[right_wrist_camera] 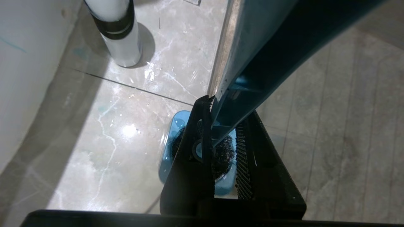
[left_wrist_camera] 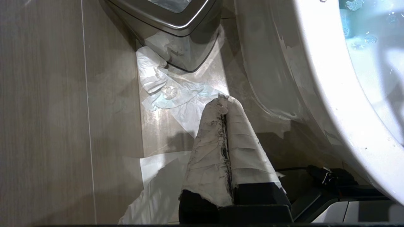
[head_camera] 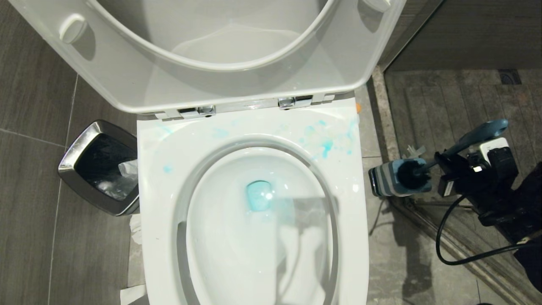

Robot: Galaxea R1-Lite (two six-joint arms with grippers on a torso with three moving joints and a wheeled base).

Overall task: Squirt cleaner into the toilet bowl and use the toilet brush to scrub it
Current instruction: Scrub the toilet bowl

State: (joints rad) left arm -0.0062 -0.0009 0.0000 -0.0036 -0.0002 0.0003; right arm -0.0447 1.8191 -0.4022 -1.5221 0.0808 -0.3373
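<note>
Toilet brush [head_camera: 457,148]: held off the right side of the toilet bowl [head_camera: 254,203], above the floor. Long axis slanted; black bristle head low, at the top of its holder [head_camera: 387,180], handle end pointing up and away to the right. Right gripper [head_camera: 449,169]: clamped narrow on the handle. Cleaner [head_camera: 259,195]: turquoise pool in the bowl, splashes on the back right corner of the rim. Left gripper [left_wrist_camera: 224,104]: fingers pressed together, empty, low beside the bowl's left side near the bin [head_camera: 99,165].
</note>
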